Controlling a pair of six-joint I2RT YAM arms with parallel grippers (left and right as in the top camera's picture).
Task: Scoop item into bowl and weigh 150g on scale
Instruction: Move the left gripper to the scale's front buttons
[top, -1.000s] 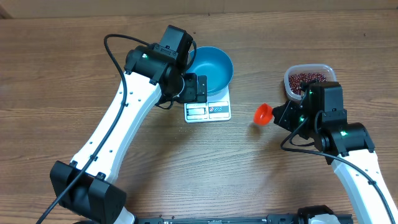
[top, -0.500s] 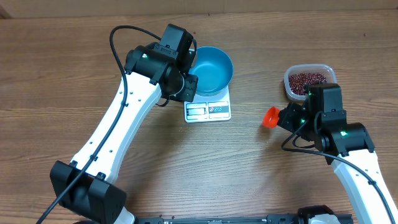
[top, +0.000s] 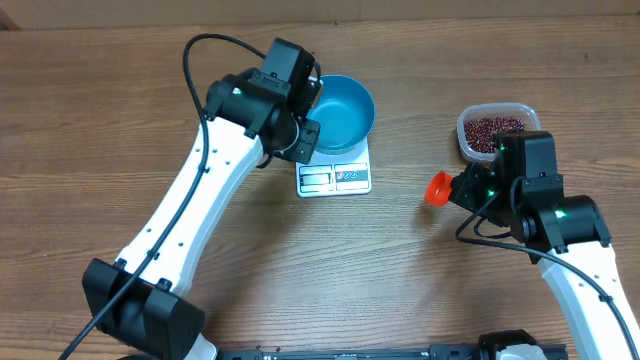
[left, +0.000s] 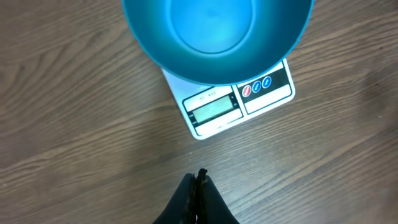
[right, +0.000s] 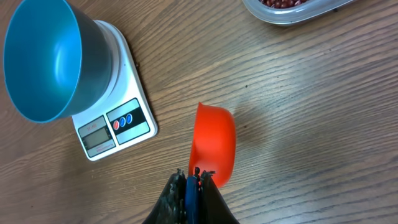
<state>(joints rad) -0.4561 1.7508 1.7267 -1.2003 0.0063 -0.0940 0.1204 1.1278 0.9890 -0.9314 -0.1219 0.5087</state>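
The blue bowl (top: 340, 112) stands on the white scale (top: 334, 178), its display edge toward the table's front. Nothing lies in the bowl (left: 217, 37). My left gripper (top: 306, 142) hovers by the bowl's left rim, shut on nothing; in the left wrist view its tips (left: 198, 185) are pressed together over bare wood below the scale (left: 239, 102). Dark red-brown beans (top: 494, 127) fill a clear tub (top: 468, 140) at the right. My right gripper (right: 193, 177) is shut on the blue handle of an orange scoop (right: 213, 143), held between scale and tub. No beans show in the scoop (top: 437, 187).
The wooden table runs wide to the left and front of the scale. The left arm's white links cross the table from the front left up to the bowl. The tub's rim (right: 292, 14) lies at the top of the right wrist view.
The left gripper's fingers have closed with nothing in them. The right arm has drawn the scoop a little to the right, toward the tub.
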